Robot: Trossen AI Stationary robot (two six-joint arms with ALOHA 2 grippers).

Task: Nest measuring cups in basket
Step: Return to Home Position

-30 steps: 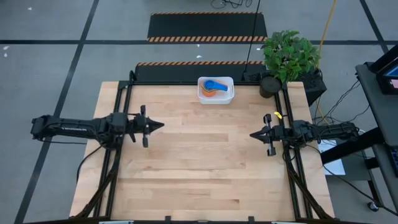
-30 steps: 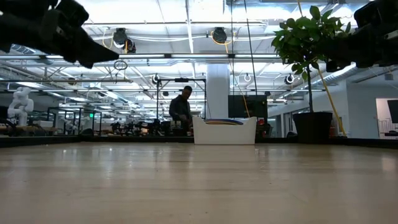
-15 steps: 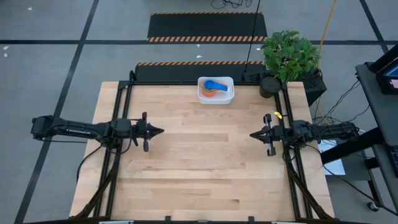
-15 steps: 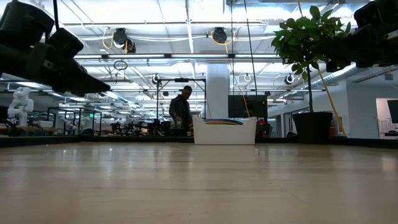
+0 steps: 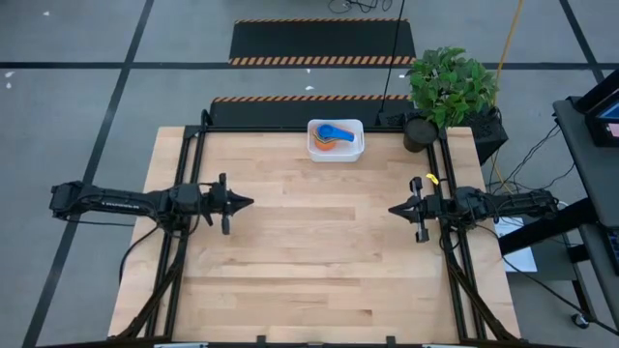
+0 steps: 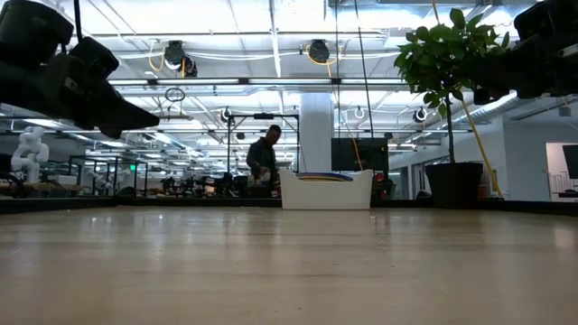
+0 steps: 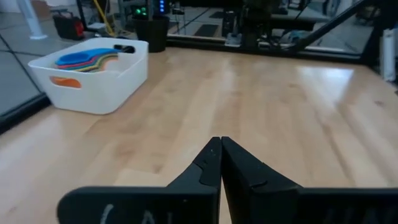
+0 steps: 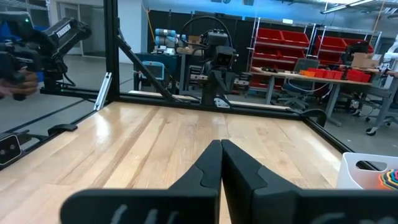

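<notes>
Cups (image 5: 332,134) nested in basket (image 5: 359,148), 12 o'clock on table (image 5: 309,275). Left end effector (image 5: 250,202) at 9, right end effector (image 5: 392,209) at 3: both pinched closed, empty. Risk: stray homing path clipping basket.

The basket (image 5: 336,156) is a little white rectangular bin with rounded corners, sitting upright at the middle of the worktop's (image 5: 319,251) back edge. The measuring cups (image 5: 334,135) are nested inside it, blue one on top, orange and yellow peeking out underneath, with the flat handles fanned out a bit.
</notes>
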